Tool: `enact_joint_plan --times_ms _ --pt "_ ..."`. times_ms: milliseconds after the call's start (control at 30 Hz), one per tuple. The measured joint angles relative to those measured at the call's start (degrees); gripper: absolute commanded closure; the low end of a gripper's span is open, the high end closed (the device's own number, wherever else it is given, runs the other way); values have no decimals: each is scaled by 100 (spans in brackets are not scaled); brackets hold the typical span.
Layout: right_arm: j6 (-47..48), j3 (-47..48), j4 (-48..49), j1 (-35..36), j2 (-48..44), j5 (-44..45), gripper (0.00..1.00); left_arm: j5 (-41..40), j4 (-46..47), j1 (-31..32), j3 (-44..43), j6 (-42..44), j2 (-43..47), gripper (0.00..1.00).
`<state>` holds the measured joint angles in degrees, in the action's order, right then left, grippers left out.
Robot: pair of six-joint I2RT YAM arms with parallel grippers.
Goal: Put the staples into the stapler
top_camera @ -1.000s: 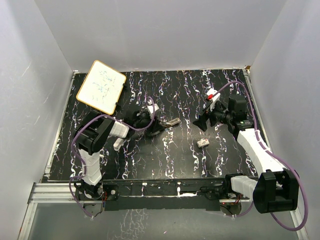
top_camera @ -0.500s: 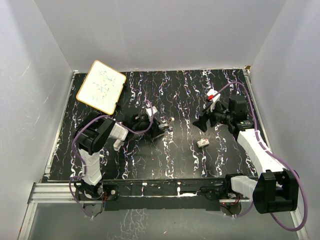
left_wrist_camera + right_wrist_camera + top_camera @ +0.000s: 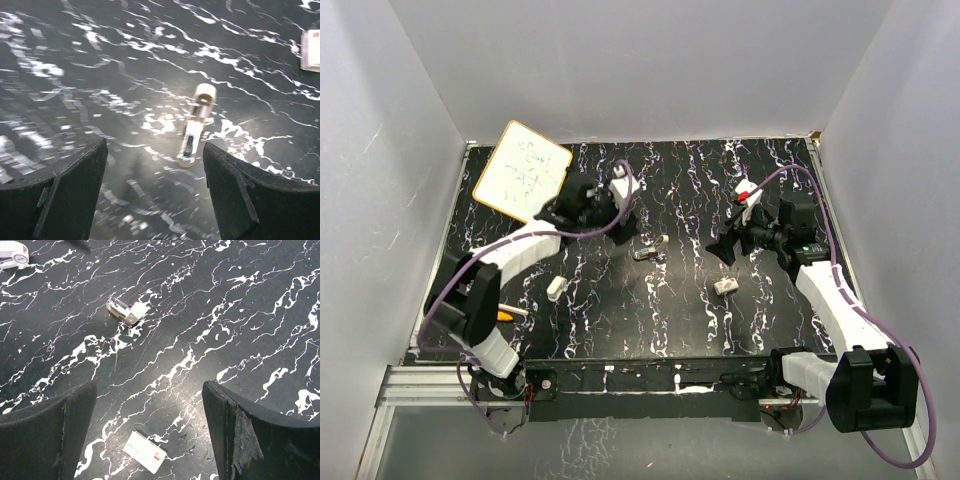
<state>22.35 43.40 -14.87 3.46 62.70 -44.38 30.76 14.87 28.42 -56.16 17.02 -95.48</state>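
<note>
The small stapler [image 3: 648, 250] lies by itself on the black marbled table [image 3: 680, 330], near the middle. In the left wrist view the stapler [image 3: 196, 125] is a pale elongated piece with a white rounded end, ahead of my fingers. My left gripper [image 3: 618, 218] [image 3: 155, 150] hovers behind and to the left of it, open and holding nothing. The staples box [image 3: 724, 286] [image 3: 144, 451], white with a red mark, rests right of centre. My right gripper [image 3: 725, 247] [image 3: 150, 390] is open just above and behind that box. No loose staples show.
A whiteboard [image 3: 522, 172] leans at the far left corner. A small white object [image 3: 556, 288] [image 3: 12, 255] and an orange pen-like stick [image 3: 505, 313] lie near the left arm's base. White walls close in three sides.
My left gripper opened and let go of the stapler, which now lies on the table. The left arm then pulled back toward the far left. The right arm has not moved.
</note>
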Motion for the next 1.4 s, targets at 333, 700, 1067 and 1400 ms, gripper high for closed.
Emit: enact_joint_plan --times_ms 333,700,1067,1400 --pt "-2 0 -4 -15 -17 -173 11 -1725 -3536 -1228 15 960 1742 20" --pt "2 0 -17 -15 -9 -212 11 -2457 -4660 -1311 1279 1147 1980 38" --pt "2 0 -35 -15 -9 -203 11 -1725 -4551 -1263 953 1685 1239 94" --pt "4 0 -42 -33 -125 -94 11 -1102 -4697 671 -352 2210 260 91"
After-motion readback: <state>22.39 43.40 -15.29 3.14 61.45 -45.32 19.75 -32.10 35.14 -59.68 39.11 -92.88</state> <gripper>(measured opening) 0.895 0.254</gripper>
